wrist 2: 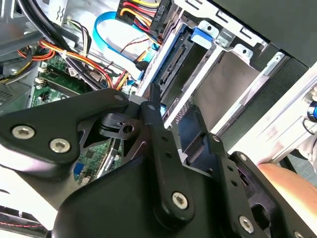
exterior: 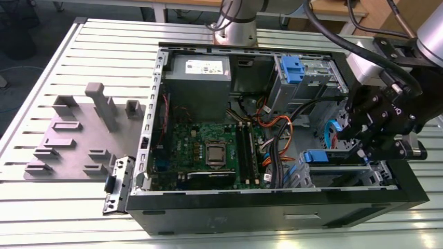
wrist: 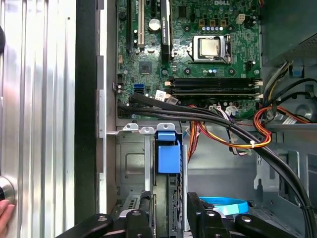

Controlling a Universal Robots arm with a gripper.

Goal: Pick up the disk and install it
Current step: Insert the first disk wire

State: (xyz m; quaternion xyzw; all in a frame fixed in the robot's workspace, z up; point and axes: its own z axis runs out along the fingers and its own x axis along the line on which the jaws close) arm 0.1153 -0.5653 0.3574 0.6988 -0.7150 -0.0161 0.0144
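One gripper (wrist: 169,199) reaches into the open computer case (exterior: 277,210) on the desk (exterior: 83,62), at the grey drive cage (wrist: 130,163) beside the motherboard (exterior: 207,150). The disk (wrist: 168,153) stands on edge in a slot of that cage, its blue handle facing the motherboard. In the first wrist view the black fingers (wrist: 143,214) are drawn in narrow, one against each flat side of it. A person's hand (wrist 2: 287,182) rests just outside the case wall.

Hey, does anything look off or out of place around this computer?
A person's hand is just outside the case, close to the gripper working at the drive cage. Nothing else looks damaged or askew.
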